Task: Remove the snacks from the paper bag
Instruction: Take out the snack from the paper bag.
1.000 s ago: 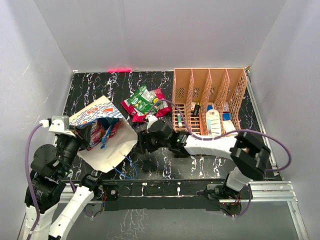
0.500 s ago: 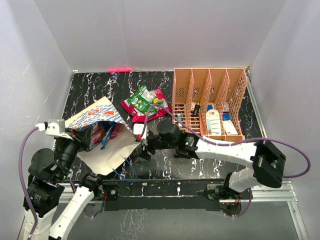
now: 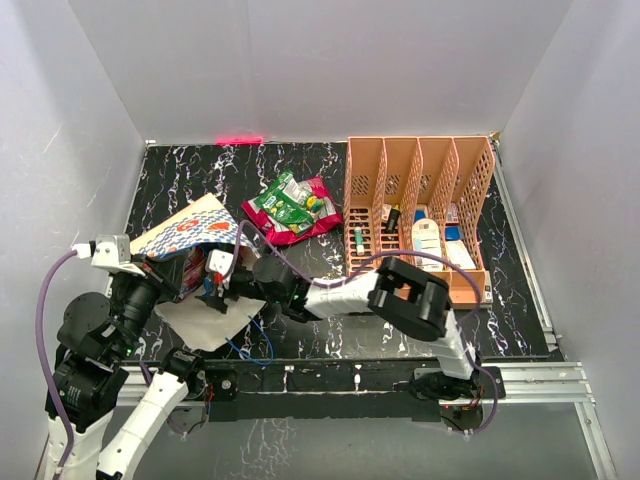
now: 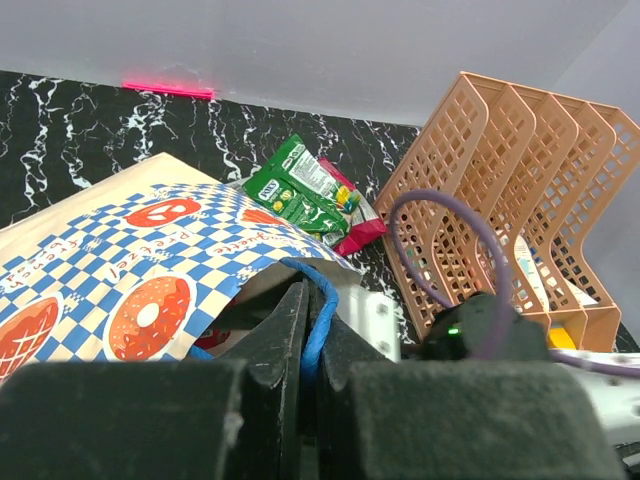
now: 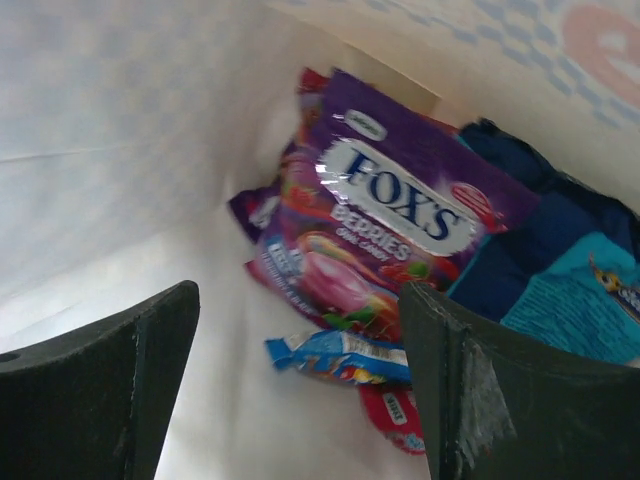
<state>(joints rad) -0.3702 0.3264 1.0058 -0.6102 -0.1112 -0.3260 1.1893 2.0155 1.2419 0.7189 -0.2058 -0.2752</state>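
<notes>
Here the paper bag (image 3: 190, 228) lies on its side at the left of the black marbled table (image 3: 200, 170), its mouth facing right. The left gripper (image 4: 308, 330) has its jaws pressed together on the blue cord handle (image 4: 322, 300), which runs up out of the narrow slit between the fingers and over the bag's checkered rim. The right arm reaches across the table, and the right gripper (image 3: 222, 272) sits inside the bag's mouth with its jaws spread wide and nothing between them. Deeper in the bag, beyond those jaws, lie a purple FOX'S Berries packet (image 5: 400, 200), a dark blue packet (image 5: 545, 235) just right of it, a small blue-and-white packet (image 5: 335, 358) below it, and a red packet (image 5: 390, 415) at the bottom edge. Two snacks are already out: a green packet (image 3: 283, 200) resting on a red packet (image 3: 318, 215), on the table between the bag and the peach slotted organizer (image 3: 415, 170), whose compartments hold small bottles and boxes.
</notes>
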